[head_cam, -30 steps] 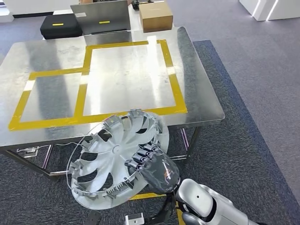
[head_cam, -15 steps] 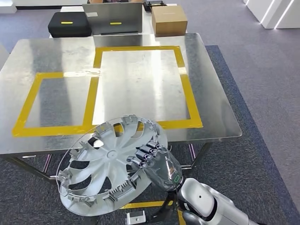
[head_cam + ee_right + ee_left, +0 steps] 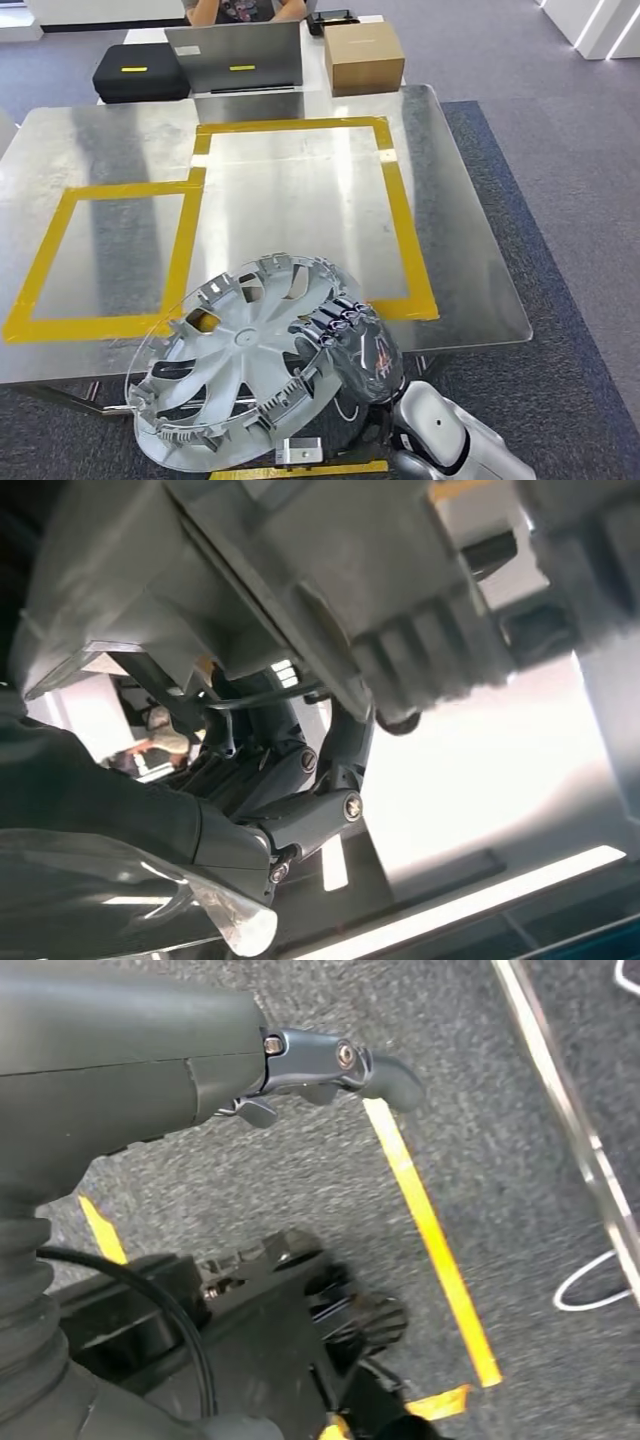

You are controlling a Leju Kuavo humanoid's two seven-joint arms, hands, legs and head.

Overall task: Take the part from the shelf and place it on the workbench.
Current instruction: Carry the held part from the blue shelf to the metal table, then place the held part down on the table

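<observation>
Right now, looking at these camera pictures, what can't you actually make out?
- Head view: the near edge of the workbench is hidden behind the wheel cover; whether the cover touches it is unclear.
- Head view: the person behind the grey panel is cut off by the top edge.
- Right wrist view: the right hand grips the blurred cover; the thumb's hold is hidden.
- Left wrist view: the left hand hangs over carpet; most fingers are hidden by its cover.
</observation>
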